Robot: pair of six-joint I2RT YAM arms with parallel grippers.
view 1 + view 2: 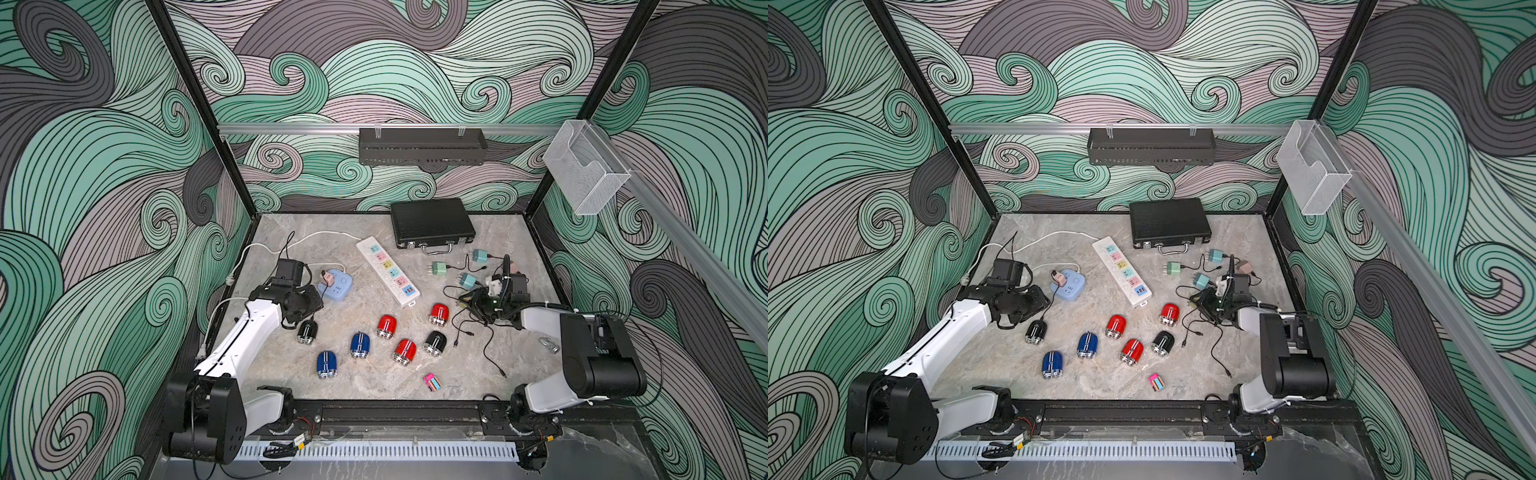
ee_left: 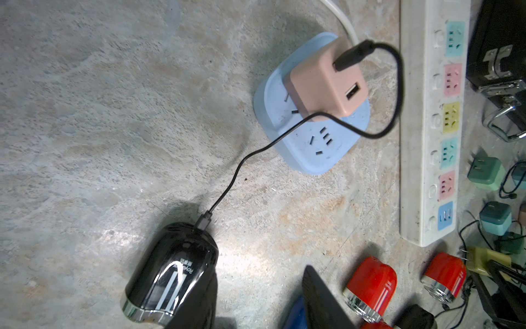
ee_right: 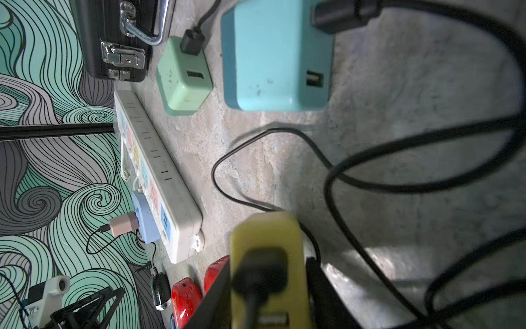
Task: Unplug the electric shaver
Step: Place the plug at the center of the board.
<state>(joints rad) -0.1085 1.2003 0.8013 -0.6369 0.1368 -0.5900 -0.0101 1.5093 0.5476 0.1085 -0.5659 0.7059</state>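
We see the case [image 1: 432, 222] behind the strip [image 1: 388, 270]; the cube [image 1: 336, 286] lies left of the strip, chargers [image 1: 439, 268] right, shavers [image 1: 385, 326] before it.

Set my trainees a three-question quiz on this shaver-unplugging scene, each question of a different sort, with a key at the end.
1. Which colour is the plugged-in shaver? A red, B black, C blue.
2. True or false: the pink adapter has been pulled out of the blue socket cube.
3. How many red shavers lie on the table?
Key: 1 B. 2 False, the pink adapter sits in the blue socket cube. 3 Three.
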